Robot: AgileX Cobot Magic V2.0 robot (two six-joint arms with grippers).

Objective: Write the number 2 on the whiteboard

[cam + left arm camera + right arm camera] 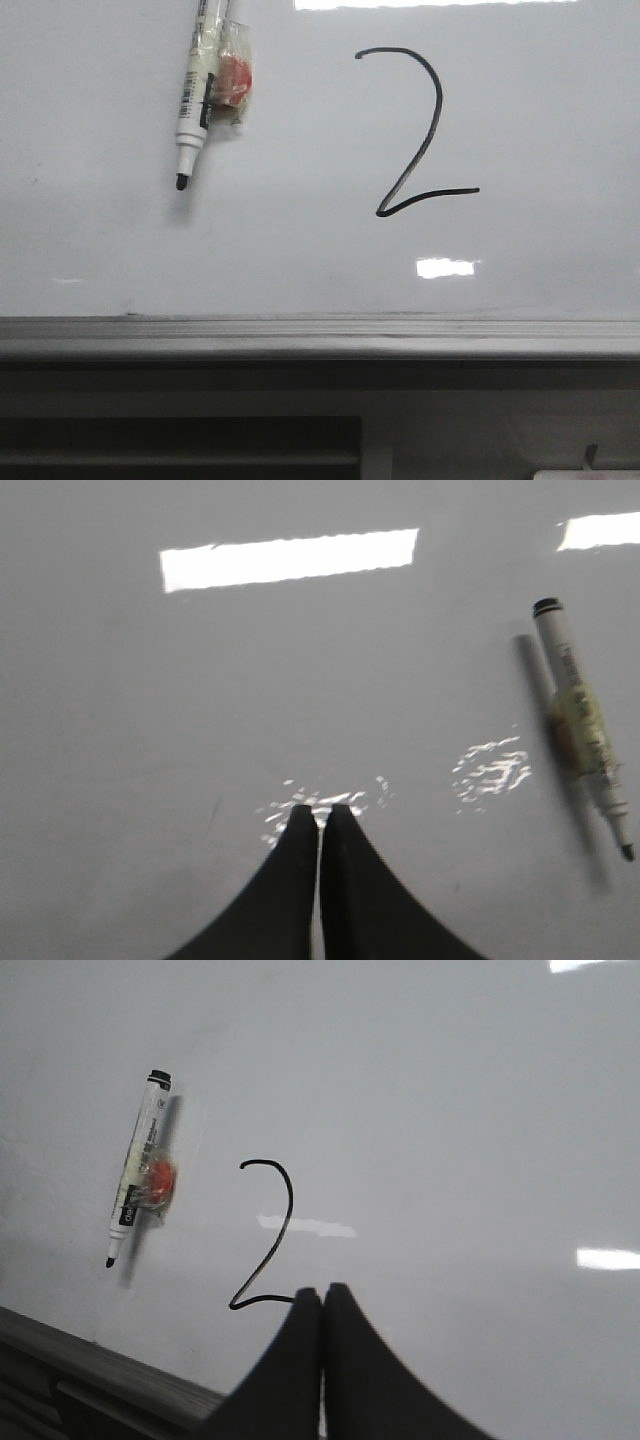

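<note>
The number 2 (420, 130) sits on the whiteboard (540, 120), right of centre in the front view: thin black line, hooked top, long diagonal, short wavy base stroke. In the right wrist view the 2 (265, 1235) shows again, with the end of its base stroke running behind the fingertips (300, 1310).

Right gripper (322, 1295): dark fingers pressed together with only a hairline seam, nothing between them, tips held back from the board, only lining up with the 2's base in the wrist view. Left gripper (320, 812): fingers likewise clenched tip to tip and empty, pointing at bare board with glare patches just ahead.

Marker (195, 95) is left of the 2 and well apart from it, near upright, black tip down and uncapped. Its top end is cut off by the frame edge in the front view. A wad of clear tape with something red inside (232, 80) is stuck to its side; what it is isn't clear. The left wrist view shows the marker (585, 725) blurred.

Grey ledge (320, 338) runs along the board's lower edge.
</note>
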